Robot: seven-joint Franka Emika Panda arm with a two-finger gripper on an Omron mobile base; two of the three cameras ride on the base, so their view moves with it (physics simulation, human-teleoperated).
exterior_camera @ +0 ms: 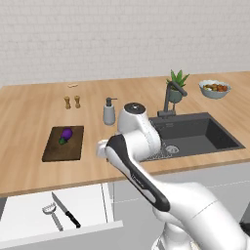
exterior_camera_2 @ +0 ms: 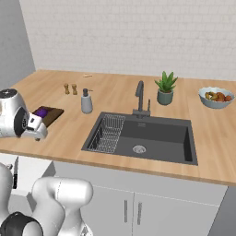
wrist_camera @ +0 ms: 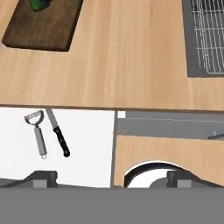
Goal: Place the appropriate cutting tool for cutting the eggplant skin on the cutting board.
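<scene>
Since the peeler (wrist_camera: 37, 131) lies untouched in the open drawer (exterior_camera: 29, 210), the step in hand looks like the approach w/ nothing picked yet. Going big to small: the counter (exterior_camera: 29, 117) carries the cutting board (exterior_camera: 63, 146) at its left, w/ the eggplant (exterior_camera: 66, 134) on the board's far part; below the counter's near edge the white drawer holds the knife (wrist_camera: 58, 136) and the peeler side by side, peeler left of knife, just apart. The gripper (wrist_camera: 111, 177) hangs above the drawer's right edge, jaws spread wide, grasping nothing. Peeler sits left of and below the fingertips (wrist_camera: 43, 178), well apart. Next move prob calls for shifting left and down over the peeler's handle, lining the jaws across it, keeping clear of the knife.
</scene>
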